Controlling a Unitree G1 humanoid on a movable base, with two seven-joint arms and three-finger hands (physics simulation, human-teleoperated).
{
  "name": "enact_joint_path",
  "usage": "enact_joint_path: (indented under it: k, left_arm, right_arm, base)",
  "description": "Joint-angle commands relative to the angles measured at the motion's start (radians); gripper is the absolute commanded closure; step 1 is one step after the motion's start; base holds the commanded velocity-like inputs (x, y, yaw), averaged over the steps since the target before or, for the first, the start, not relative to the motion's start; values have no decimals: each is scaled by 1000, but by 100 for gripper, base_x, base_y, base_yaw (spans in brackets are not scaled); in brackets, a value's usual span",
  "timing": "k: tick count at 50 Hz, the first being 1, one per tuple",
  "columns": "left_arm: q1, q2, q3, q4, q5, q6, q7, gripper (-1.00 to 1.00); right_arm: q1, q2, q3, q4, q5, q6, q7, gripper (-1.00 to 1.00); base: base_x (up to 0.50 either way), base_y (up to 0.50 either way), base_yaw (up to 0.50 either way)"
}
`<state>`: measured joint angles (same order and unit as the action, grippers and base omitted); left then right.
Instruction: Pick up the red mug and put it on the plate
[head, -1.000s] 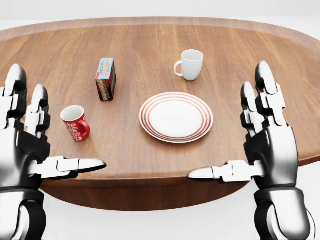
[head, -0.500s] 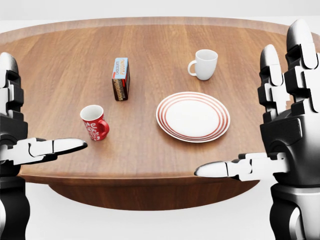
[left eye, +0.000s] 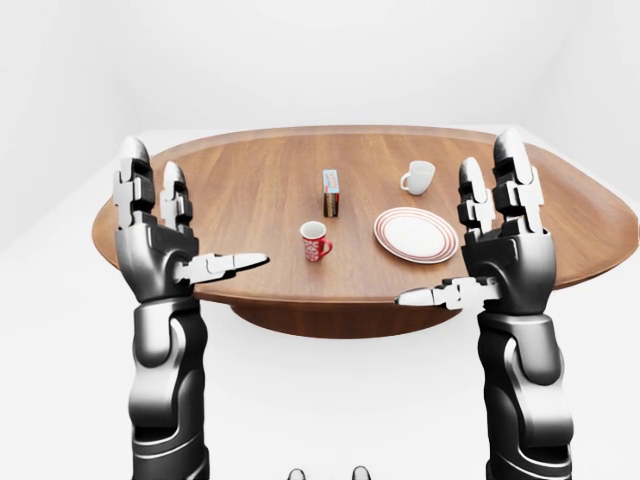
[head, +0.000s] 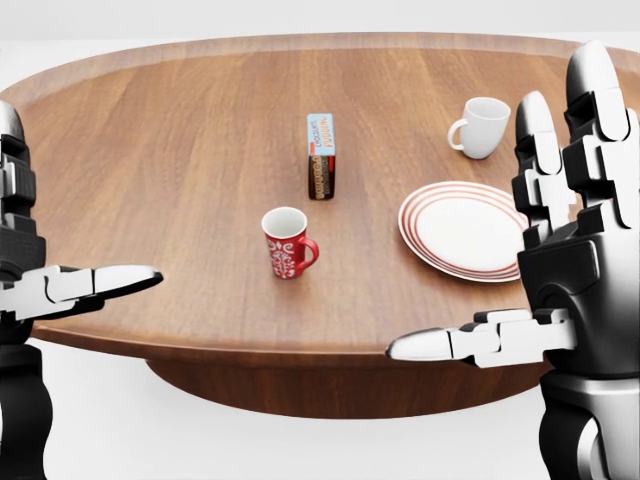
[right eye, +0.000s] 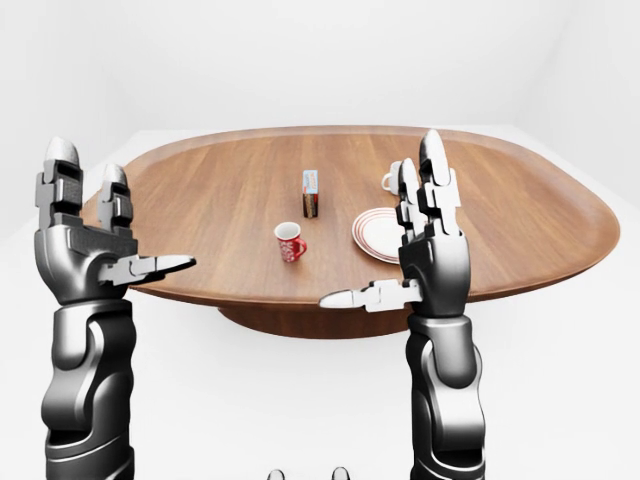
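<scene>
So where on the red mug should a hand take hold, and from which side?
Probably round the body of the red mug, coming from the head view's left or from above. It stands upright with its handle pointing to that view's right, toward the plate, so the left side is bare. The open left hand is on that side.

Red mug (head: 287, 241) stands alone on the tabletop (head: 180, 150), bare wood on every side; approach from the head view's left and bottom is unobstructed. Small box (head: 321, 155) stands upright above it, near but apart. Plate (head: 463, 229) lies to the right, open wood between, its face bare. White mug (head: 482, 126) sits just above the plate. Right hand (head: 560, 260) overlaps the plate's right edge in the head view.
</scene>
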<state>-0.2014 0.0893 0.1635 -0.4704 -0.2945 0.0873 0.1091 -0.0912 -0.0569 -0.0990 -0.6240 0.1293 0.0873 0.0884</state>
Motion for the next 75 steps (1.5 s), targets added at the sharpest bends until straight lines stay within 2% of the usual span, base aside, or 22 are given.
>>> enact_joint_path:
  k: [1,23,75]
  left_arm:
    - [-15,14,18,4,-18,0,8,-99]
    - [-12,15,15,10,-19,0,8,-99]
    - [-21,23,24,22,-33,0,13,-99]
  right_arm:
    - [3,3,5,-10,-6,0,7,-100]
    - [4,2,-2,-31,0,0,7,-100]
    - [-7,5,16,-27,11,0,15,-100]
  base:
    - [0,50,0]
    - [1,7,0]
    - [50,-11,0]
